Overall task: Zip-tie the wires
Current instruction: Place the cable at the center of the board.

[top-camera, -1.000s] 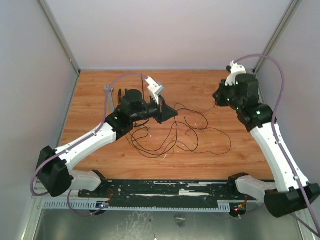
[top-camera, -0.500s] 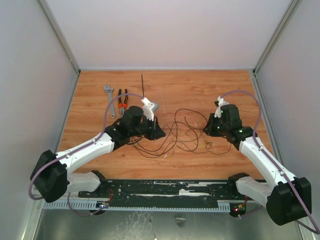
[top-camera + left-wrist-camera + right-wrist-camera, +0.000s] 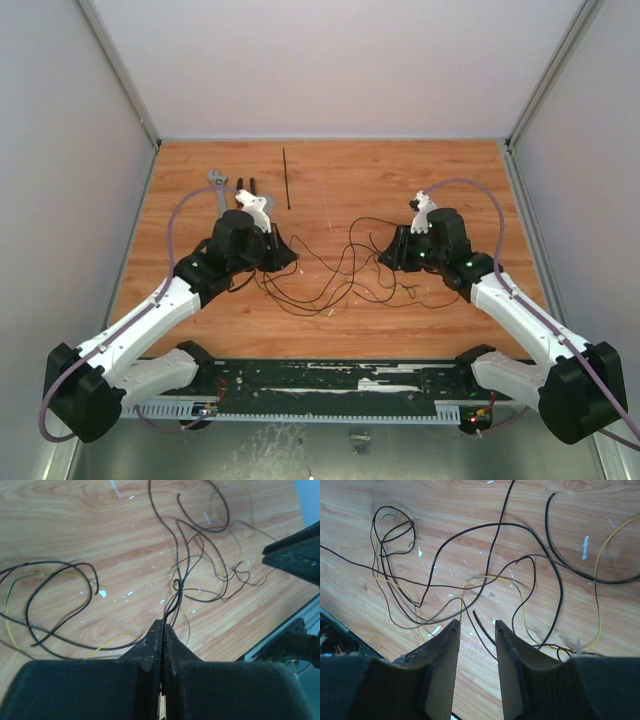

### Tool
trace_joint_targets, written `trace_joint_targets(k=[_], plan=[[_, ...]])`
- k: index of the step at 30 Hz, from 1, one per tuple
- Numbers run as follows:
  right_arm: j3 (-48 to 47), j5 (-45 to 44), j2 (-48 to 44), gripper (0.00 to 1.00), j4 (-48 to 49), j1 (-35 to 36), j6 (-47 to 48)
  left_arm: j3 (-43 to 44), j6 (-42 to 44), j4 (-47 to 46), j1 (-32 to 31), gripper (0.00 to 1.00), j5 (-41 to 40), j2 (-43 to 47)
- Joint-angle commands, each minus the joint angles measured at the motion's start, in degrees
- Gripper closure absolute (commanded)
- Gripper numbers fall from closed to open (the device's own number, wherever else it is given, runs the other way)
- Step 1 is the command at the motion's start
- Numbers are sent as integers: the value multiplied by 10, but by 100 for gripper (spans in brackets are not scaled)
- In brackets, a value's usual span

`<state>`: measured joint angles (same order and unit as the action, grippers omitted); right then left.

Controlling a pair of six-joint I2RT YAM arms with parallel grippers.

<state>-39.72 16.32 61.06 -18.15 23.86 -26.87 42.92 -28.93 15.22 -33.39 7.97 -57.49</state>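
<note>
The wires (image 3: pixel 345 268) lie as a loose tangle of thin black and olive-yellow strands across the middle of the wooden table. My left gripper (image 3: pixel 283 262) sits at the tangle's left end, shut on a few black strands (image 3: pixel 172 602) that run out from between its fingertips (image 3: pixel 163 626). My right gripper (image 3: pixel 385 258) is open at the tangle's right end, low over the wires (image 3: pixel 470 587), with a loose black wire end (image 3: pixel 482 625) lying between its fingers. The zip tie (image 3: pixel 286 178) lies straight on the far side of the table, apart from both grippers.
Pliers (image 3: pixel 245 186) with dark handles and a grey wrench (image 3: pixel 217 182) lie at the back left, partly hidden by the left arm. Grey walls enclose the table on three sides. A black rail (image 3: pixel 330 378) runs along the near edge.
The left gripper has pulled back left toward its base, dragging strands with it and uncovering the near end of the zip tie. The right gripper has come down and inward to the tangle's right end.
</note>
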Motion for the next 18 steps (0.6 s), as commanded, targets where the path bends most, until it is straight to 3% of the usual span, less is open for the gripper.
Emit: trace_joint_targets(k=[1, 18], plan=[[-10, 1, 10, 64, 20, 2, 3, -13, 6, 37, 11, 100, -11, -4], [-45, -54, 38, 56, 57, 2, 16, -63, -24, 62, 86, 100, -102, -17]])
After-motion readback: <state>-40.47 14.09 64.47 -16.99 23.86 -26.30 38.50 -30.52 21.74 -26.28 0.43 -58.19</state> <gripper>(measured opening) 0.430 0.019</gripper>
